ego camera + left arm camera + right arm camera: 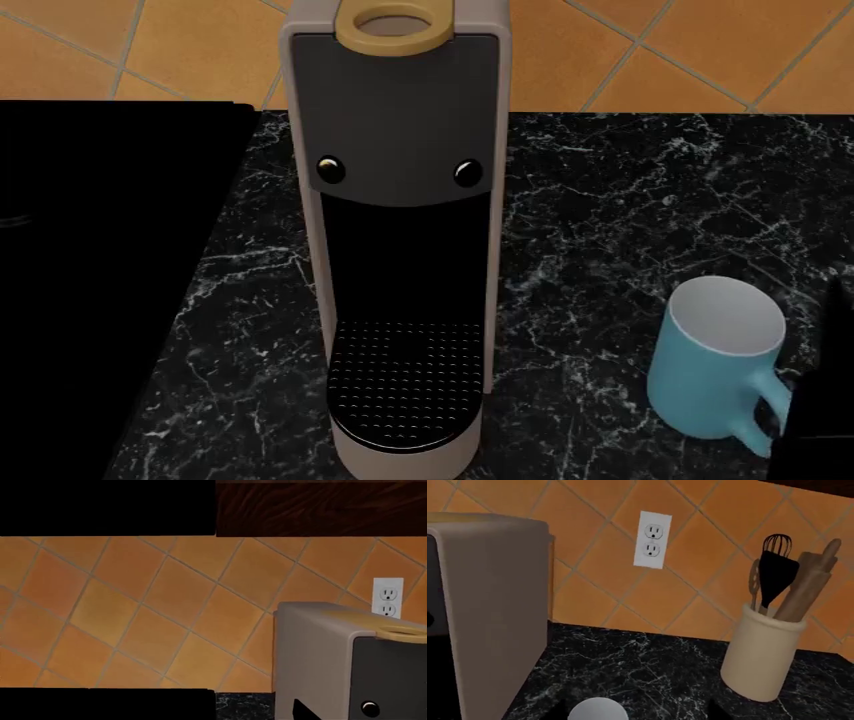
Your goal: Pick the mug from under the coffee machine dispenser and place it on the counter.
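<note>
The light blue mug (710,372) stands upright on the black marble counter (601,220), to the right of the coffee machine (400,200). Its handle points toward the view's lower right. The machine's black drip tray (404,380) is bare. My right gripper (817,425) shows as a dark shape just right of the mug's handle. In the right wrist view it (637,714) is open, its dark fingers wide apart, with the mug's white rim (597,711) low between them. In the left wrist view only one dark fingertip (305,711) shows, before the machine's side (310,655).
A plain black stovetop (107,280) lies left of the machine. A cream utensil crock (762,655) with a whisk and rolling pin stands further right on the counter. The orange tiled wall (600,540) with an outlet (652,540) is behind.
</note>
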